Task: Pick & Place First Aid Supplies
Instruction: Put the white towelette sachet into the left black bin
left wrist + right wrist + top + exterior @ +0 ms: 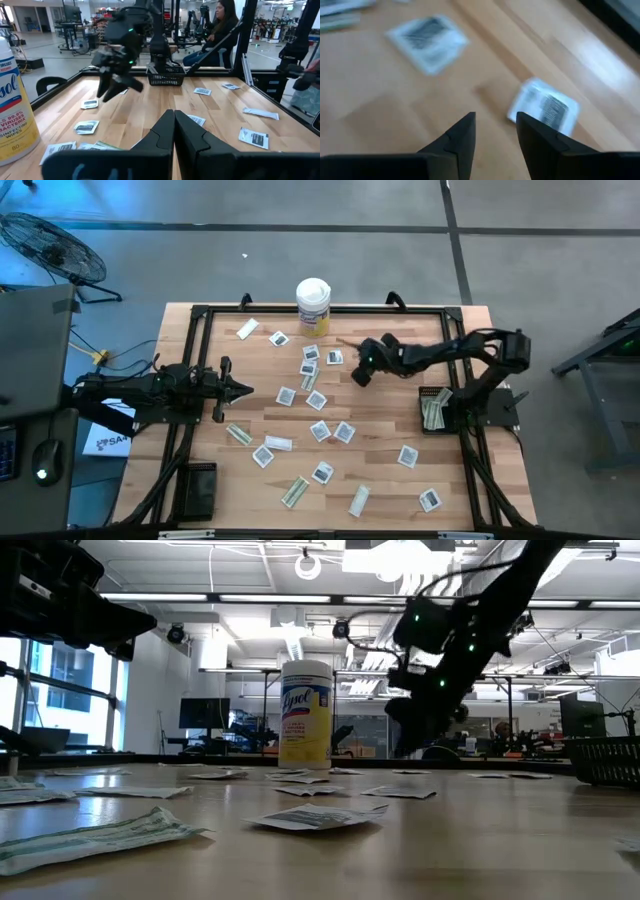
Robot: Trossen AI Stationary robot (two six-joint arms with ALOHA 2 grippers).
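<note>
While my right gripper point(358, 376) hangs parted and empty over the desk's middle, only its wrist view shows a sachet point(544, 106) just beyond the fingertips.

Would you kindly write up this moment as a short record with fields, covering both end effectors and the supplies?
Right end effector: open, empty, hovering over the table's middle, near a square sachet.
Left end effector: shut, empty, waiting at the table's left side.
Supplies: many flat packets scattered loose over the wooden table.
Basket: dark, at the right edge beside the right arm's base, some pale-green wrappers already inside.
Canister: white, yellow label, upright at the far edge.
Background: a seated person beyond the table.
</note>
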